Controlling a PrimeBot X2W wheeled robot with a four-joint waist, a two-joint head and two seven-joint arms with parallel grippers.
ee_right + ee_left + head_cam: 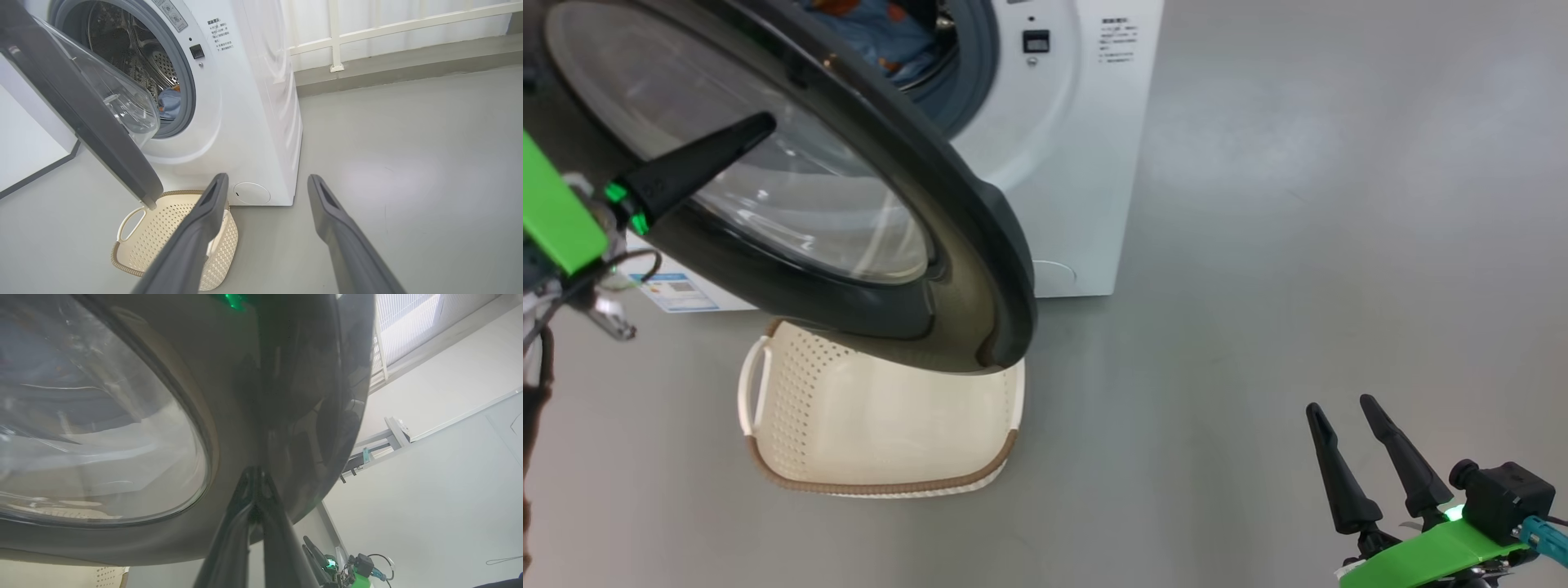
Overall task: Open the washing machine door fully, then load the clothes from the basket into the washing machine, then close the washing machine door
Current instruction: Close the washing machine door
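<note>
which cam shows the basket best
The head view: it looks down into the basket, showing its bare inside, brown rim and one handle; the washing machine door hides its far edge. The right wrist view shows it side-on, partly behind the right claw. The left wrist view catches a perforated corner.

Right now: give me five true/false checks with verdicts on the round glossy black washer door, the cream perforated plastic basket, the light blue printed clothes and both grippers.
1. The cream perforated plastic basket is empty. True.
2. The light blue printed clothes lie on the floor. False: they sit inside the steel drum of the white washing machine.
3. The round glossy black door is latched shut. False: it stands partly open above the basket.
4. The left gripper is shut, tips at the door's outer face. True.
5. The right gripper holds the basket. False: it is open, over grey floor, apart from it.
</note>
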